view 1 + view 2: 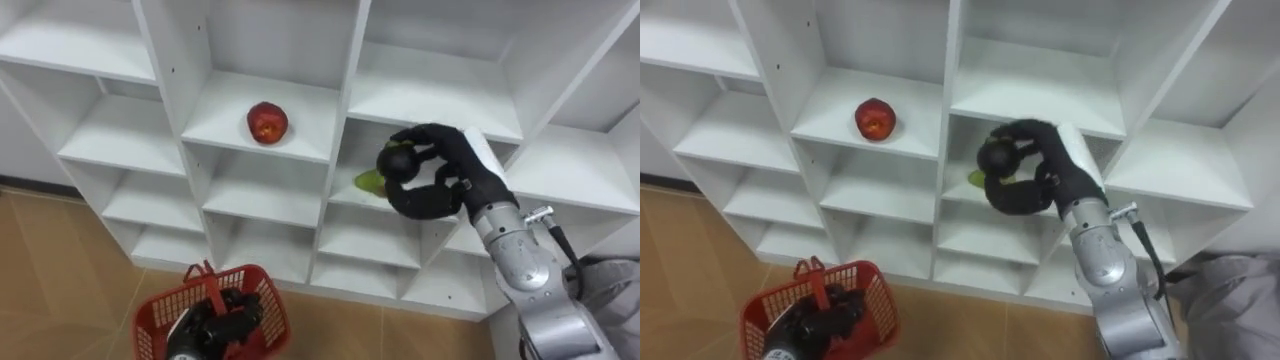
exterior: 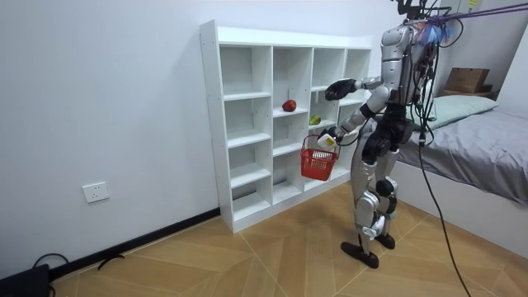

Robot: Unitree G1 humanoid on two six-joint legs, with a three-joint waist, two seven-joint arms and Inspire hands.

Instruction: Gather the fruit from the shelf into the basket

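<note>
A red apple (image 1: pixel 267 122) lies on a white closet shelf (image 1: pixel 230 130), left of centre. One compartment to the right, my right hand (image 1: pixel 440 180) is raised in front of the opening, with its fingers curled round a small dark round fruit (image 1: pixel 397 162). Just behind and below it a green fruit (image 1: pixel 368 182) rests on that shelf. Low at the left my left hand (image 1: pixel 215 322) is shut on the handle of a red plastic basket (image 1: pixel 160 300), which hangs in front of the lower shelves. In the room view I stand upright facing the closet (image 2: pixel 247 124).
The white closet has several open compartments, the others bare. Wooden floor (image 1: pixel 60 280) runs below it. In the room view a bed (image 2: pixel 487 148) with a cardboard box stands behind me, and a wall socket (image 2: pixel 96 192) is left of the closet.
</note>
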